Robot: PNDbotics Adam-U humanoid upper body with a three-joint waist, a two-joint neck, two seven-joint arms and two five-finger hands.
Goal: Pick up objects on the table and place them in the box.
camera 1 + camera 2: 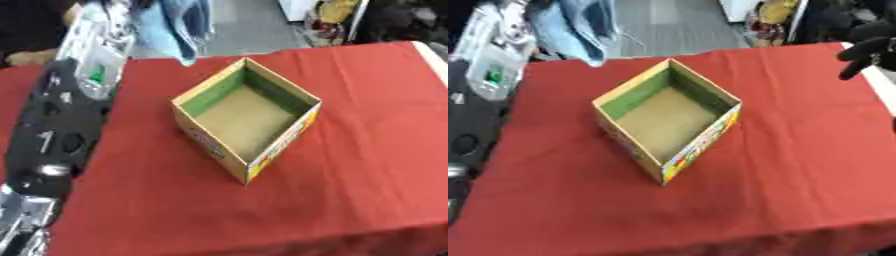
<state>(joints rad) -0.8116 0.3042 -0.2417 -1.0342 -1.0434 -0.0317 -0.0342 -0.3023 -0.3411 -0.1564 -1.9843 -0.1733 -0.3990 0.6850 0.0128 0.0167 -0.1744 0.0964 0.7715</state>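
Note:
An open cardboard box [248, 172] stands turned corner-on in the middle of the red-covered table [367, 165]. Its inner walls are green, and only its bare brown floor shows inside. My left arm [52, 125], black with a silver joint, is raised over the table's left part. Its far end is a blurred pale part with a green spot [94, 70], so I cannot make out the hand. My right hand [868, 47] hovers over the table's far right corner, well clear of the box, fingers relaxed and holding nothing.
A blue cloth [179, 25] hangs beyond the far edge. Yellow and red clutter [331, 20] sits behind the far right. The table's pale right edge [435, 60] and its front edge [262, 245] bound the red cloth.

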